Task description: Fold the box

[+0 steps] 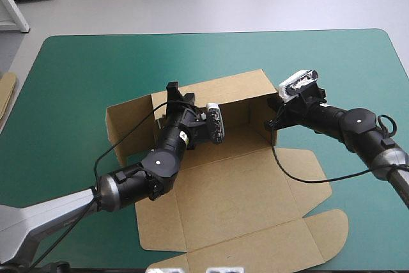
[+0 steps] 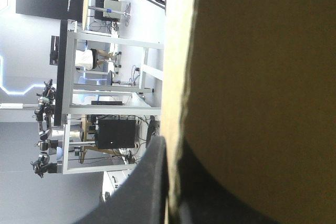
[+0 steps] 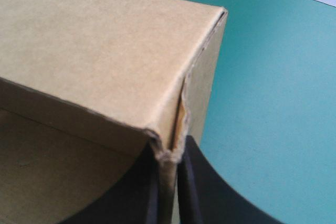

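Clamped tight, the left gripper [image 1: 171,94] sits just left of centre in the high view, its black fingers all but closed over the top of the rear wall [image 1: 230,91] of the box [image 1: 236,177]. Over at right of centre, the right gripper [image 1: 275,118] pinches the far end of the right side wall [image 1: 259,119] the same way. The box itself lies mid-table on the teal-green cover [image 1: 77,81]. Its rear wall is standing and its right wall is up, but the left flap [image 1: 124,123] splays outward and the broad front panels [image 1: 255,234] lie flat toward the bottom of the frame.

On to the left wrist view. The left gripper [image 2: 170,192] has a sheet of brown board squeezed between its fingers, and the wall runs straight ahead of it.

Now the right wrist view. The right gripper [image 3: 168,192] is nipped onto the corner edge, with board between the fingers. The corner ahead looks square, though the layers part slightly at the seam.

By the look of it, this is an early-to-middle stage. Two walls are raised and held. The left side, the front wall and the tucking appear still to do.
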Motion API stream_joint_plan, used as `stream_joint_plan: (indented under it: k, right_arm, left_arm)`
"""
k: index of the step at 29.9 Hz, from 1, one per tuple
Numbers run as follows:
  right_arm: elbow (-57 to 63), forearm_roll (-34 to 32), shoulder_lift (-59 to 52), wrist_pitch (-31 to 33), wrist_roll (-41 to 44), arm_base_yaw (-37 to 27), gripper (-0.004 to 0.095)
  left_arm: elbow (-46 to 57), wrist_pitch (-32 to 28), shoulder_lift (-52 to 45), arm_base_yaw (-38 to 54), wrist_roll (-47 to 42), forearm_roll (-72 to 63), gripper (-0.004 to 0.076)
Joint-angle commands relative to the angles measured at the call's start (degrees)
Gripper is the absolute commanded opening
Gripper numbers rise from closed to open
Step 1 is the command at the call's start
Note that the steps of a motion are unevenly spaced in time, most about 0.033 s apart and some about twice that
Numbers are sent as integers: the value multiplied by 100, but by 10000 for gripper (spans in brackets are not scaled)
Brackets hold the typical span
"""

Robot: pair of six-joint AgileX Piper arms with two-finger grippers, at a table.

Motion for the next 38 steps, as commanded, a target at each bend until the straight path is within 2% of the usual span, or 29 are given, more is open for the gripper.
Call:
stream_joint_plan:
  k: [1, 3, 5, 6, 10, 12, 21, 26, 31, 38]
  right_arm:
    - [-135, 309, -155, 897, -270, 113, -19]
    - [-135, 331, -155, 897, -270, 113, -19]
    - [-135, 331, -155, 897, -270, 113, -19]
    - [-135, 331, -155, 897, -270, 113, -19]
    - [-135, 331, -155, 819, -210, 113, -19]
    - [-135, 331, -155, 727, -71, 113, -17]
    - [-135, 331, -155, 369, 93, 113, -18]
    - [-135, 331, -155, 339, 179, 113, -17]
    - [-135, 331, -155, 335, 244, 113, -17]
    - [-135, 331, -155, 397, 372, 113, -17]
  left_arm:
    - [-208, -398, -190, -65, -64, 433, -8]
    - [-206, -373, -200, -65, -64, 422, 1]
    - [-235, -338, -200, -65, -64, 295, 71]
    - [-251, -349, -200, -76, -64, 221, 117]
    - [-453, -339, -200, -356, -64, -186, 388]
    - [-509, -299, -200, -580, -64, -363, 470]
    - [-679, -386, -608, -1703, -257, -1154, 475]
    - [-1101, -433, -971, -1682, -257, -1294, 472]
    - [-1802, -560, -1062, -581, -285, -1710, 438]
    - [-2160, -1020, -1049, 1995, -206, -3726, 430]
